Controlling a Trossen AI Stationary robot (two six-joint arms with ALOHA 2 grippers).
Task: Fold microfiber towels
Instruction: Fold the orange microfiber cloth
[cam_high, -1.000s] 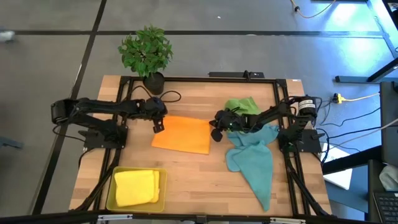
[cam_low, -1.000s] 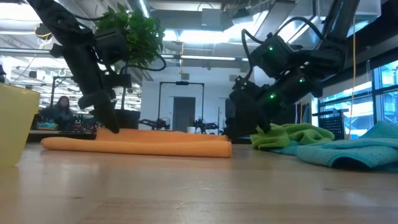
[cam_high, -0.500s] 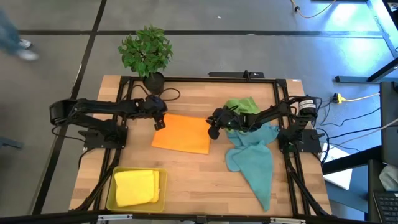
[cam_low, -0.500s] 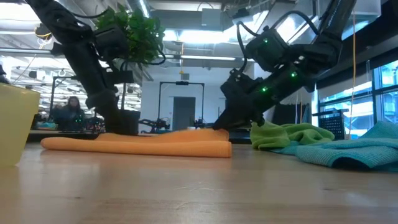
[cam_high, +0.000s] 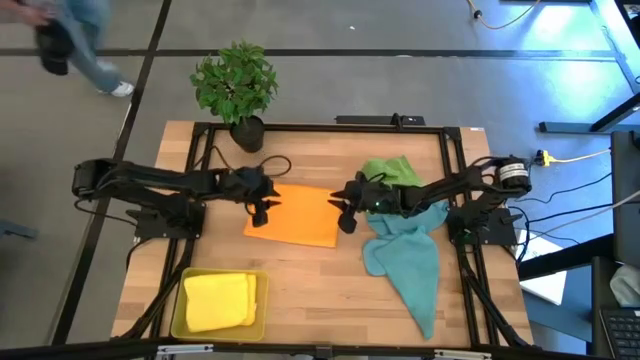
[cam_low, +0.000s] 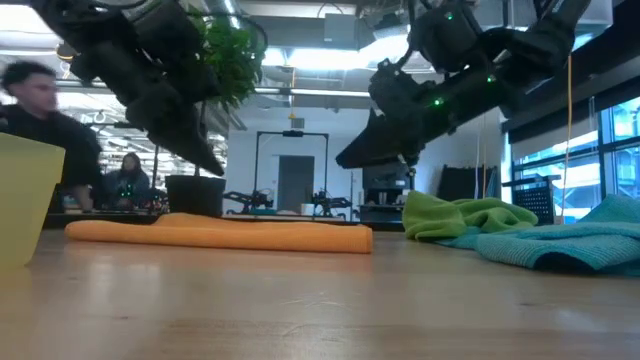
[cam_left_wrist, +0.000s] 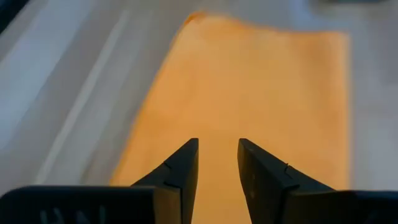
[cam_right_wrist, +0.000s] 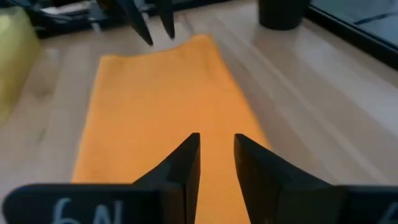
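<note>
- Table (cam_high: 300, 290): wood top, both arms reached in from the sides; a plant (cam_high: 235, 85) was seen at the far edge.
- Teal towels (cam_high: 410, 265): left heaped on the right side, not yet folded. Whether one or two cloths, could not be told.
- Orange towel (cam_high: 298, 215): laid flat mid-table, already folded into a rectangle. In the low view it was seen as a low doubled slab, edges roughly aligned.
- Tray (cam_high: 180, 315): placed at the near left corner, with the yellow towel (cam_high: 218, 300) folded inside.
- Green towel (cam_high: 392, 170): bunched at the far right, touching the teal heap.
- Left gripper (cam_high: 262, 212): held over the orange towel's left edge, raised clear of it in the low view. Jaws were seen parted by a narrow gap, nothing held.
- Right gripper (cam_high: 345, 215): held over the towel's right edge, likewise lifted. Jaws slightly parted, nothing held.
- Risk: the fold was judged loose; soft microfiber could be snagged on a fingertip at the next descent and the top layer dragged open.
- Risk: if a second fold is tried, uneven pinches at the two ends could leave the towel skewed.
- Risk: the right arm was close to the green and teal pile; it could be swept along by a careless swing.
- A person (cam_high: 70, 35) was seen passing beyond the far left corner, well apart from the arms.
</note>
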